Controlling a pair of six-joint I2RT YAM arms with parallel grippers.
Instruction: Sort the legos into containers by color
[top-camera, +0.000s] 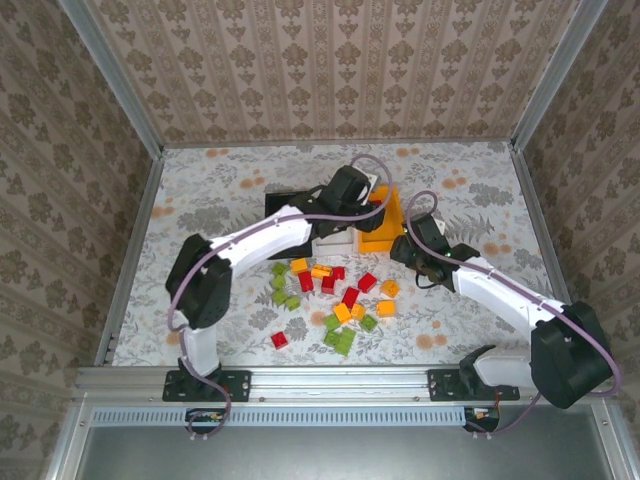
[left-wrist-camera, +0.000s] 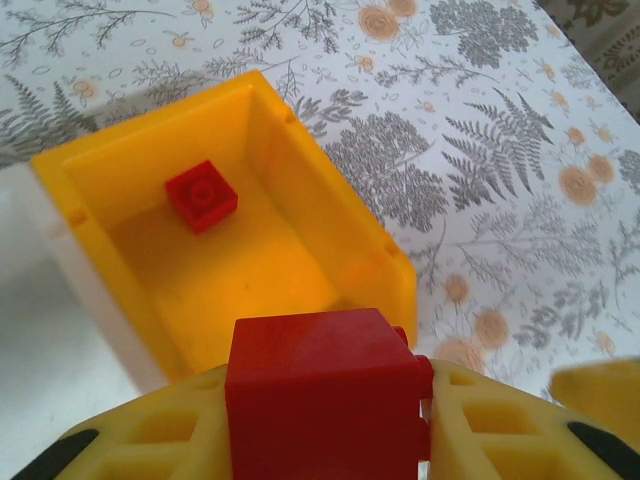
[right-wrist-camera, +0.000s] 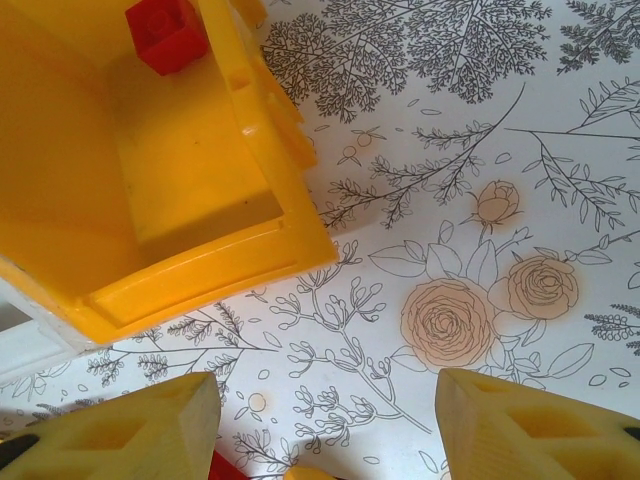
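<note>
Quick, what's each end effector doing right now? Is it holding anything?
Left end effector: closed on a red lego.
Right end effector: open, holding nothing.

**Three bins, about two dozen bricks, two arms**

There are three small rectangular open-top plastic bins, joined in a row at the far middle of the table: one black bin (top-camera: 285, 208) on the left, one white bin (left-wrist-camera: 50, 340) in the middle and one orange bin (top-camera: 383, 228) on the right.

The small plastic bricks lying loose nearer than the bins are about six red bricks (top-camera: 350, 297), about six orange-yellow bricks (top-camera: 386, 308) and seven or eight lime-green bricks (top-camera: 345, 342); where they crowd together the tally is uncertain.

Two more red pieces bring red to about eight: one binned red brick (left-wrist-camera: 201, 195) in the orange bin and one held red brick (left-wrist-camera: 320, 375) clamped in the left gripper (left-wrist-camera: 325, 405).

There are two white robot arms, a left arm (top-camera: 262, 238) and a right arm (top-camera: 500, 293).
</note>
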